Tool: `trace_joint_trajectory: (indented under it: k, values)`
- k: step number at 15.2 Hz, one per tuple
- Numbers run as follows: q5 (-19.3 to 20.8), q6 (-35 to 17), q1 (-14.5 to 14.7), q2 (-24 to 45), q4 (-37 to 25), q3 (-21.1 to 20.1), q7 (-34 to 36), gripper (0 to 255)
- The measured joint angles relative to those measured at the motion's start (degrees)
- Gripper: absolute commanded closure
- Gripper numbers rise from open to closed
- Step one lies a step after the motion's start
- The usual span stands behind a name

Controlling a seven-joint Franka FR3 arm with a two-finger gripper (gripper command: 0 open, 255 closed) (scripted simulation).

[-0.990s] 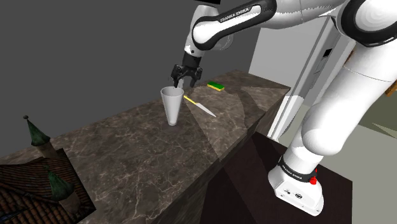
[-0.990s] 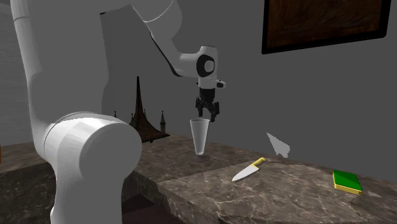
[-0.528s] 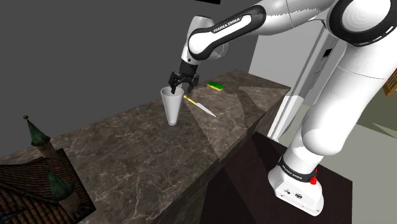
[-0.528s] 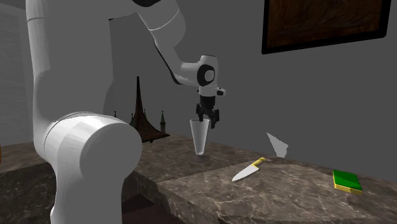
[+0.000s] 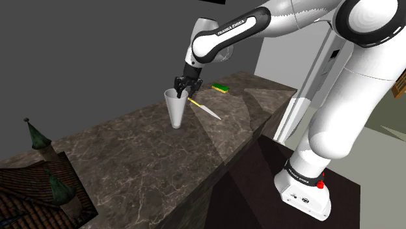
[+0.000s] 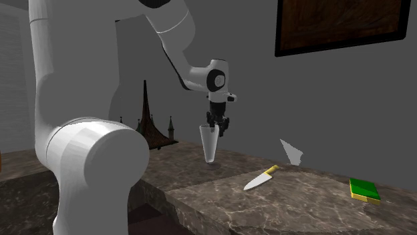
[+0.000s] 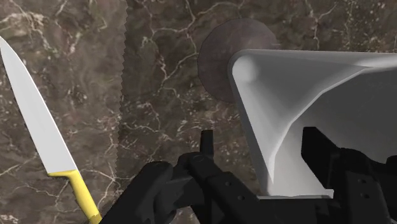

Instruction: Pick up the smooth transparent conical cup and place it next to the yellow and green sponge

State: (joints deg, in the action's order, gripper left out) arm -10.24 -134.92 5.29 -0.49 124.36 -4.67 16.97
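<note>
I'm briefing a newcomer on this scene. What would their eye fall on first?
The black hand, open, straddling the rim of a pale conical cup that stands upright on the dark marbled counter. In the shoulder view a yellow-handled knife lies right of the cup, with a green and yellow sponge farther back.

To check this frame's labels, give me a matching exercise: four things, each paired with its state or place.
Things:
1. cup
2. knife
3. sponge
4. gripper

States:
A. green top, yellow side, near the far end of the counter
B. open, fingers astride a rim
C. standing upright, mouth up
D. lying flat, yellow handle

Pairs: 1-C, 2-D, 3-A, 4-B
</note>
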Motion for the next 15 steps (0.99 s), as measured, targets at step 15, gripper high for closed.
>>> trace_joint_trajectory:
  k: [15]
  values:
    - [0.38, 3.61, -0.07, -1.69, -1.92, 0.06, 0.62, 255]
